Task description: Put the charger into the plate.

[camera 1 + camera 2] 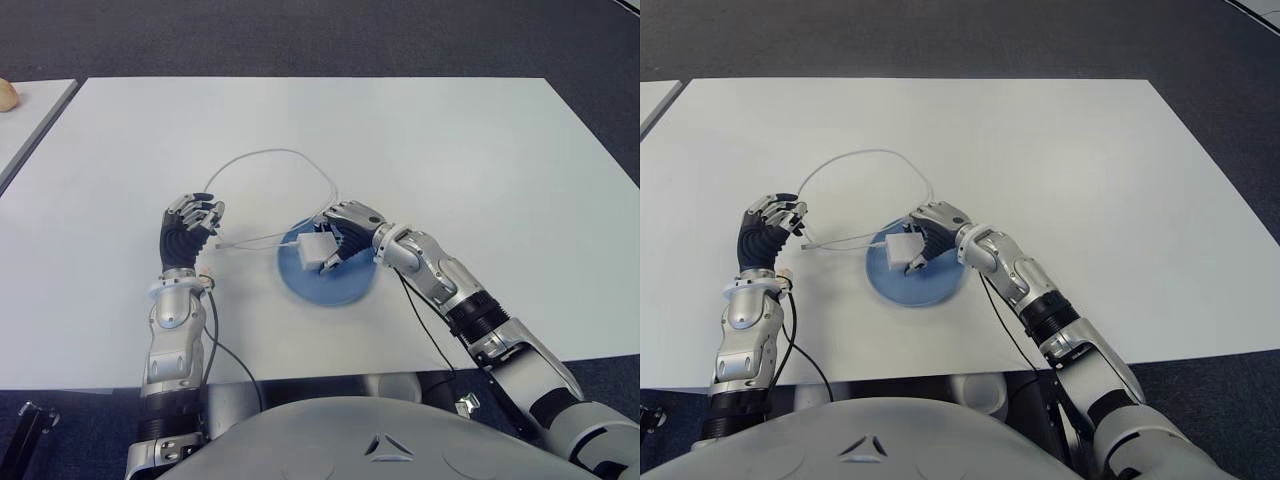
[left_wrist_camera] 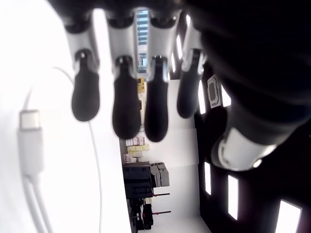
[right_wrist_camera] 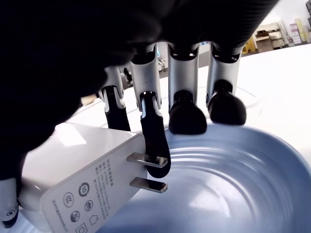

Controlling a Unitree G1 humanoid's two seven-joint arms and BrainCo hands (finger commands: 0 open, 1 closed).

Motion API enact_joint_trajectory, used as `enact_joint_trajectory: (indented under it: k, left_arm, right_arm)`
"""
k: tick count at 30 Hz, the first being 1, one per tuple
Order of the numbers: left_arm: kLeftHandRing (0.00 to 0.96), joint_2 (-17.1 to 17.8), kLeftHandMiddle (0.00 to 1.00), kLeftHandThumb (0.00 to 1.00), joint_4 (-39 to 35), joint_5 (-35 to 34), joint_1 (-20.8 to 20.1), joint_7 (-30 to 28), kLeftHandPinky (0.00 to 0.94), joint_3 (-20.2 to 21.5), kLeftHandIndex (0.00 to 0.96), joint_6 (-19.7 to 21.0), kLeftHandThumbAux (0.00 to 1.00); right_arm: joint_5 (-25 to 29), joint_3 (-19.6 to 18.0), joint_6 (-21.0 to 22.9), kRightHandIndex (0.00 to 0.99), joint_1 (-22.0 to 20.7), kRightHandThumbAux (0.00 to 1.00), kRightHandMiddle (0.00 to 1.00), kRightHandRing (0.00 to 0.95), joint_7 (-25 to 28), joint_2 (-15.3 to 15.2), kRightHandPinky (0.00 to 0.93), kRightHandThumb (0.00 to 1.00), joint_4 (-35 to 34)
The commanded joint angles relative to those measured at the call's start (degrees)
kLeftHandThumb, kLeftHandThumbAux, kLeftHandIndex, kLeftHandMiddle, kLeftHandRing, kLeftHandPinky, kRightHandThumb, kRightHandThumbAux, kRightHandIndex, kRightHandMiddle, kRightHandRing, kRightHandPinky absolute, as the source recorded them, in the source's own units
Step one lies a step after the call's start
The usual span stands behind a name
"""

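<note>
A white charger [image 1: 313, 249] with two metal prongs [image 3: 146, 172] is held just above the blue plate [image 1: 345, 288] by my right hand [image 1: 337, 243], which is shut on it. The prongs point toward the inside of the plate [image 3: 233, 179]. The charger's white cable [image 1: 270, 153] loops away over the table and back, and its USB-C plug [image 2: 30, 141] lies on the table by my left hand [image 1: 192, 225]. That hand shows to the left of the plate, fingers relaxed and holding nothing.
The white table [image 1: 450, 150] stretches far behind and to the right of the plate. A second table edge with a tan object [image 1: 8, 95] shows at the far left. Dark carpet surrounds the tables.
</note>
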Motion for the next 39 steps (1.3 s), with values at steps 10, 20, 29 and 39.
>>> enact_joint_trajectory:
  k: [10, 20, 29, 39]
  left_arm:
    - [0.645, -0.1, 0.53, 0.834, 0.7, 0.7, -0.4, 0.6, 0.628, -0.1, 0.398, 0.7, 0.678]
    - [0.645, 0.0, 0.532, 0.834, 0.2, 0.2, -0.4, 0.4, 0.62, 0.0, 0.397, 1.8, 0.678]
    - [0.635, 0.1, 0.521, 0.834, 0.8, 0.0, -0.5, 0.0, 0.626, 0.0, 0.4, 1.3, 0.678]
    - [0.642, 0.0, 0.526, 0.834, 1.1, 0.1, -0.7, 0.3, 0.626, 0.0, 0.398, 0.6, 0.678]
  right_arm:
    - [-2.9, 0.9, -3.5, 0.085, -2.9, 0.669, 0.106, 0.131, -3.1, -1.6, 0.177, 0.278, 1.8]
    - [-6.6, 1.1, -3.2, 0.005, -3.3, 0.62, 0.002, 0.003, -7.2, -2.2, 0.012, 0.237, 1.3]
    - [-5.5, 0.5, -4.3, 0.0, -3.0, 0.476, 0.0, 0.0, -6.7, -3.4, 0.0, 0.209, -0.4]
    - [-3.7, 0.3, -8.7, 0.0, -5.0, 0.239, 0.0, 0.0, -5.8, -4.9, 0.0, 0.322, 1.1]
